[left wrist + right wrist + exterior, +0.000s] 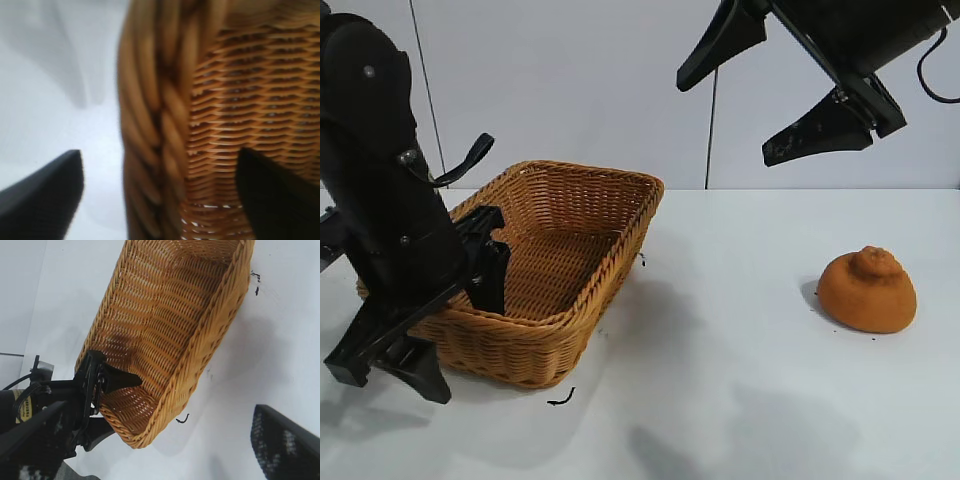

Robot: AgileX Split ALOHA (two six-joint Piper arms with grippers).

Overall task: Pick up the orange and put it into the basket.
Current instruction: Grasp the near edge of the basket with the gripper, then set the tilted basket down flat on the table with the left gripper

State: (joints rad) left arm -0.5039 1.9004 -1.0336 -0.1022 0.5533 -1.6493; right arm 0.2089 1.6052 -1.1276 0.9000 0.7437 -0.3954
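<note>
Left claw (470, 290) straddles the tan woven wicker basket (582, 205) rim at 9 o'clock, fingers apart, not clamped. Right claw (775, 90) spread, aloft at 1 o'clock. Dull knobby orange (867, 290) on white table (740, 380), 3 o'clock.

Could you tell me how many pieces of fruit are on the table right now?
1: a rough, matte orange-brown orange lying on the white table, far right of the tan woven wicker basket, whose visible interior holds none.
</note>
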